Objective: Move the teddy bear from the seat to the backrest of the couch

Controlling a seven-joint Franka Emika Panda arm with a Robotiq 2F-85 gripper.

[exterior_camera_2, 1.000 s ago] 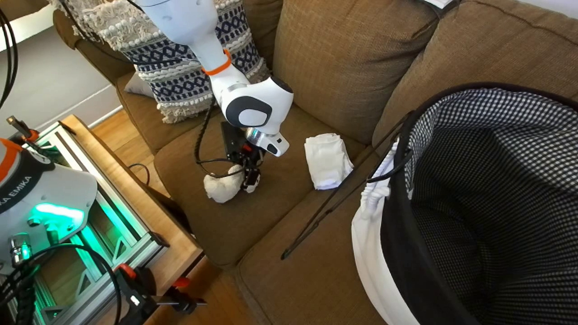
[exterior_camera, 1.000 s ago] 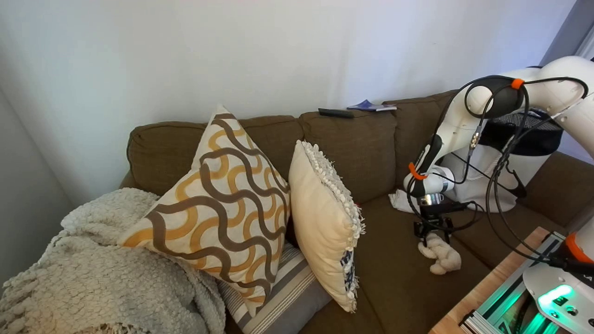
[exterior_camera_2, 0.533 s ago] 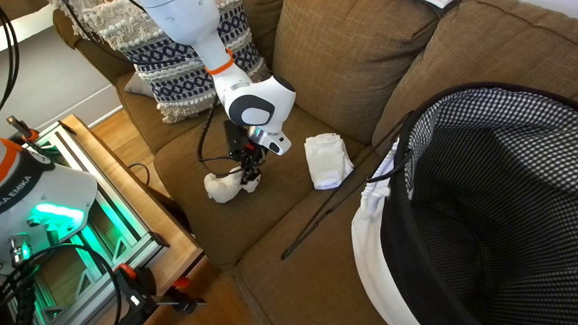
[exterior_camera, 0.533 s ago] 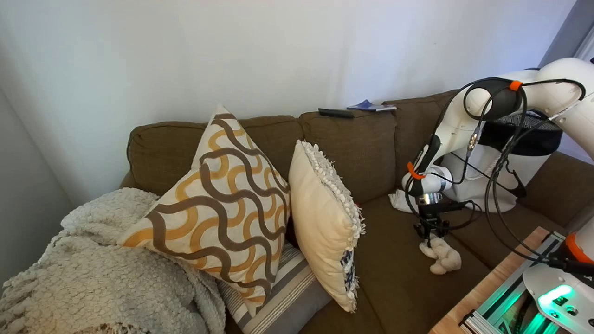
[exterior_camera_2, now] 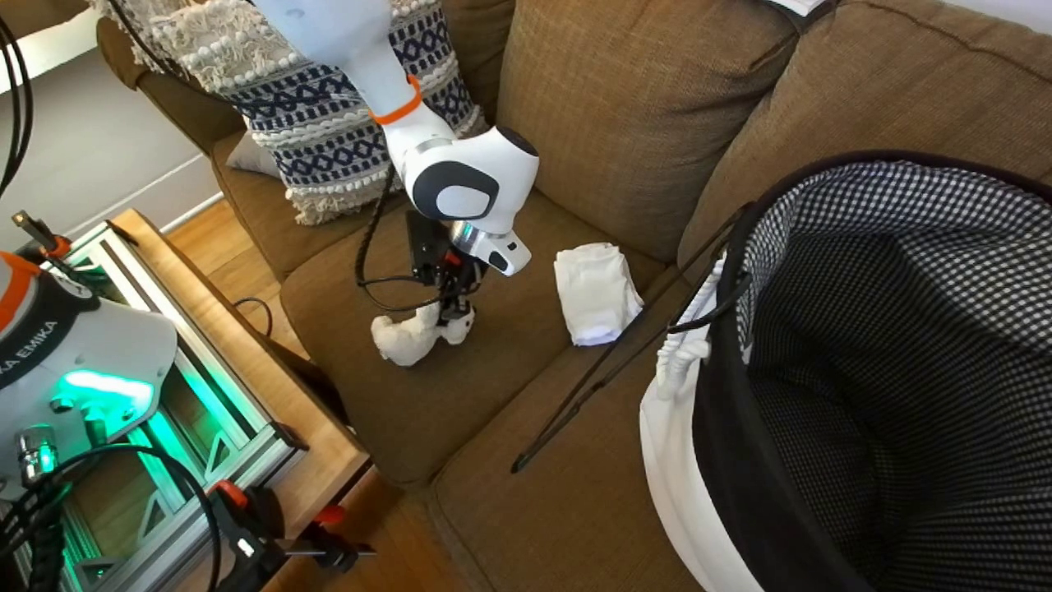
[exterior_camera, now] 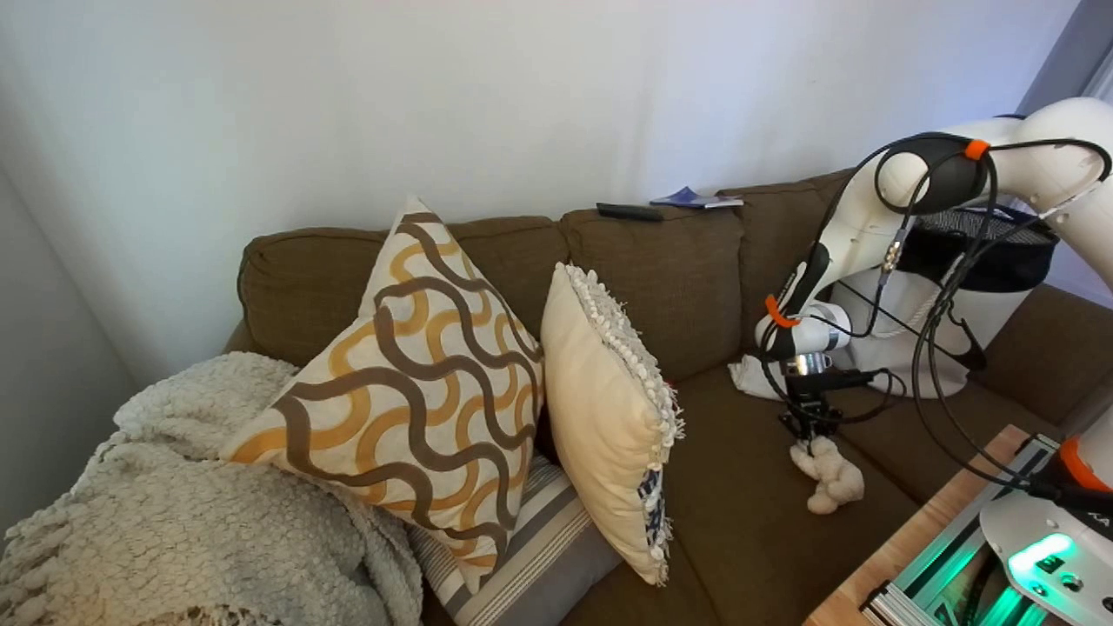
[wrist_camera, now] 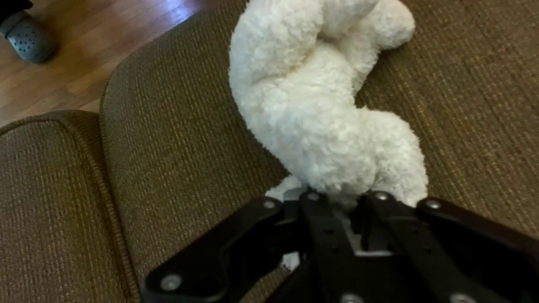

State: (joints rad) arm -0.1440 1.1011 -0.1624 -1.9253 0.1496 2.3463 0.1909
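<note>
Teddy bear [wrist_camera: 303, 109], cream plush: beneath the gripper [wrist_camera: 347, 198], which is clamped on one end; body extends outward from it, over the seat [wrist_camera: 168, 139].

Compared with one second earlier, the gripper [exterior_camera: 810, 439] shows jaws drawn in from a wider spread and clamped on the teddy bear [exterior_camera: 836, 482]. In both exterior views the gripper and the arm [exterior_camera: 856, 243] stand slightly higher. The bear's gripped end is slightly displaced; more of its plush shows below the gripper.
</note>
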